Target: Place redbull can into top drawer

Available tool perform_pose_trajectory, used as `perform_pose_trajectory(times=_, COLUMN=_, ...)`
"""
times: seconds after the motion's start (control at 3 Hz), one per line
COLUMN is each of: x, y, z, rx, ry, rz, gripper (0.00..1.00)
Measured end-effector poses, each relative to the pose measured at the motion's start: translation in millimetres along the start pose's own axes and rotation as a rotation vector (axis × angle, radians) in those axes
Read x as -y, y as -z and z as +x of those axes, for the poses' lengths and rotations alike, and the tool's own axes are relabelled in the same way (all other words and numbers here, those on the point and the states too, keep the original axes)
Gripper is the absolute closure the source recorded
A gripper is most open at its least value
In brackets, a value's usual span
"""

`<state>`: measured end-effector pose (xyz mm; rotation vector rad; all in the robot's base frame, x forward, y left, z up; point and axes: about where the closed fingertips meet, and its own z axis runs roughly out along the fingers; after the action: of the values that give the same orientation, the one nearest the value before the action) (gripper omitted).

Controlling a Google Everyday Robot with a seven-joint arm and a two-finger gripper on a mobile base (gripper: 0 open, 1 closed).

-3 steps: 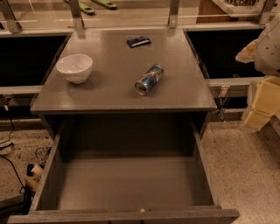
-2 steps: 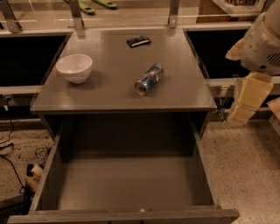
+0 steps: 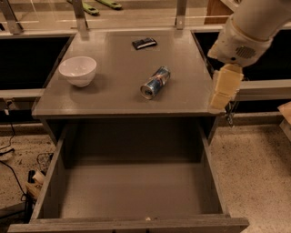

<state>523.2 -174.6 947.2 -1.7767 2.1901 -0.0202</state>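
Observation:
The redbull can (image 3: 155, 82), blue and silver, lies on its side on the grey cabinet top (image 3: 113, 98), right of centre, with one silver end facing me. The top drawer (image 3: 132, 191) below is pulled fully out, and its inside is bare. My gripper (image 3: 221, 99), cream-coloured under a white arm, hangs at the cabinet top's right front corner. It is right of the can and apart from it, and it holds nothing that I can see.
A white bowl (image 3: 77, 70) stands on the left of the cabinet top. A small flat black packet (image 3: 144, 43) lies at the back. Metal rail posts (image 3: 181, 13) rise behind. Cables (image 3: 18, 173) lie on the speckled floor at the left.
My arm has swung in from the right edge and come leftward and lower, up to the cabinet's right front corner. The can, bowl and drawer have not moved.

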Motion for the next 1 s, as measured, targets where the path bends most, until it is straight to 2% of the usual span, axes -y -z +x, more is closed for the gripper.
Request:
perform_pose_trajectory(times=0.33, x=21, y=-28, z=-24, rx=-0.003, ry=0.025, rz=-0.037, gripper=0.0)
perform_pose_trajectory(times=0.67, x=33, y=-44, z=-37, rx=-0.008, ry=0.039, rz=-0.057, gripper=0.0)
perform_pose_trajectory(times=1.0, x=46, y=-66, z=-55, rx=-0.039, ry=0.045, rz=-0.085, gripper=0.0)
